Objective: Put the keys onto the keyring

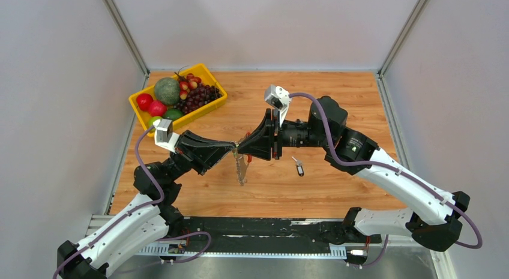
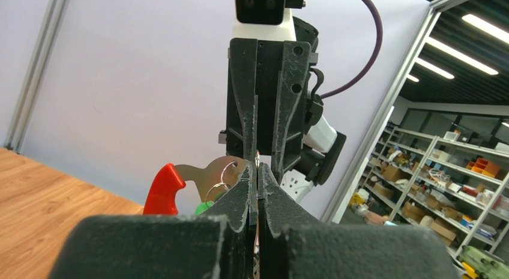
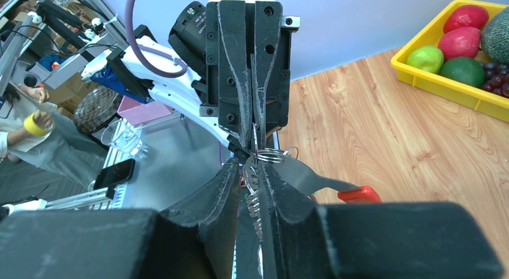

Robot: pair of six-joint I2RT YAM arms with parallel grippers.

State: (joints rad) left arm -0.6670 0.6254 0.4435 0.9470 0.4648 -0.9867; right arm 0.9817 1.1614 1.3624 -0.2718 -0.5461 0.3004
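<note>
Locate the left gripper (image 1: 234, 147) and the right gripper (image 1: 247, 146) above the middle of the wooden table (image 1: 336, 99). They meet tip to tip, and both are raised off the surface.

1. Left gripper: its jaws are fully closed, with no gap between the fingers. In the right wrist view its tips pinch the coiled wire ring (image 3: 271, 155) of the keyring (image 1: 242, 166), so the bunch hangs in the air between the two grippers and clear of the table.

2. Right gripper: its fingers stand a narrow slit apart, not yet closed on a toothed metal strip (image 3: 252, 202) that runs along the slit toward the ring. You cannot tell from these views whether that strip is a key blade or part of the bunch.

3. Keyring parts: in the left wrist view a flat grey metal piece (image 2: 207, 170) runs from the ring to the red tag (image 2: 163, 189). A small green bit (image 2: 203, 208) sits just below the ring, partly hidden behind the left fingers.

4. Loose key (image 1: 299, 167): this small silver key with a dark head lies flat on the table. It is just in front of the right gripper's wrist, to the right of the hanging bunch and apart from it. Neither gripper touches it.

5. Surroundings: a yellow crate (image 1: 192, 114) sits at the far left corner of the table, well apart from the grippers. It holds a green melon (image 1: 167, 90), red apples (image 1: 144, 101) and dark grapes (image 1: 201, 96).
</note>
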